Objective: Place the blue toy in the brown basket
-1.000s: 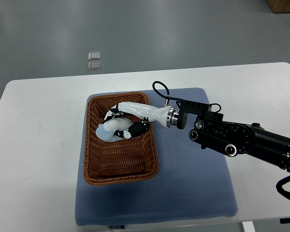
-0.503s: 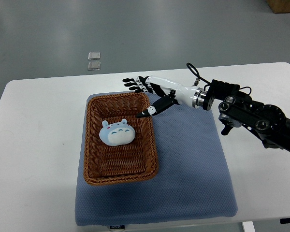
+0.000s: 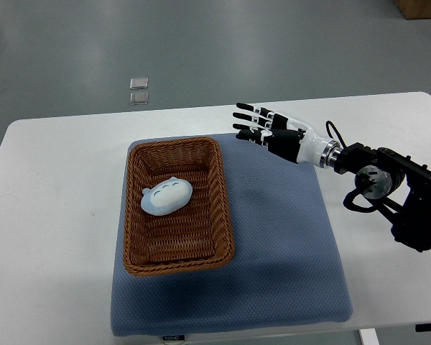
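The blue toy (image 3: pixel 167 198) lies inside the brown basket (image 3: pixel 178 205), toward its far half, on the blue mat (image 3: pixel 287 259). At two o'clock from it, the right hand (image 3: pixel 271 133) hovers with fingers spread, holding nothing, clear of the basket's rim.

One camera looks steeply down from the robot's side, far enough back to take in the whole white bench (image 3: pixel 57 215), blue mat (image 3: pixel 280 251) and grey floor (image 3: pixel 201 43) beyond.

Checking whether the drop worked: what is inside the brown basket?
The blue toy lies alone on the brown basket floor; the weave beneath it is hidden. The right hand is open, outside.
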Available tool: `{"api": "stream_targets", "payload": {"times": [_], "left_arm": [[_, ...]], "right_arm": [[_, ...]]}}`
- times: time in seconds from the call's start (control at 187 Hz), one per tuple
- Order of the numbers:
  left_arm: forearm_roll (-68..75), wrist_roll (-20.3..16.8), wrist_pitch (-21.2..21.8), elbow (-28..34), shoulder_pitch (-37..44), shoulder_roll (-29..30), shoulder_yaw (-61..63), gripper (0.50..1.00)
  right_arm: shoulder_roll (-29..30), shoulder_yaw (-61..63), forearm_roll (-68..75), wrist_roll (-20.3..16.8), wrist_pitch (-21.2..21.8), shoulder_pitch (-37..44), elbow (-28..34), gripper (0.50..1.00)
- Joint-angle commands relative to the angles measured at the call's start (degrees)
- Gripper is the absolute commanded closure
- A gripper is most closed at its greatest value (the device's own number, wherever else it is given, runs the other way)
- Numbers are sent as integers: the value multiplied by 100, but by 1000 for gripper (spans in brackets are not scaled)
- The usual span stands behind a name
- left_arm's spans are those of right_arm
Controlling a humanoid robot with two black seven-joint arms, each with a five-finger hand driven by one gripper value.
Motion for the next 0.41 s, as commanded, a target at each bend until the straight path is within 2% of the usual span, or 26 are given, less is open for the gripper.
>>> {"api": "stream_targets", "payload": {"times": [0.0,0.401], "left_arm": [[0,-4,0,0,0,0,0,500],[0,5,0,0,0,0,0,500]], "right_arm": [[-29,6,253,-140,-305,45,-179,587],[-161,50,280,-70,-314,36,-197,587]]}}
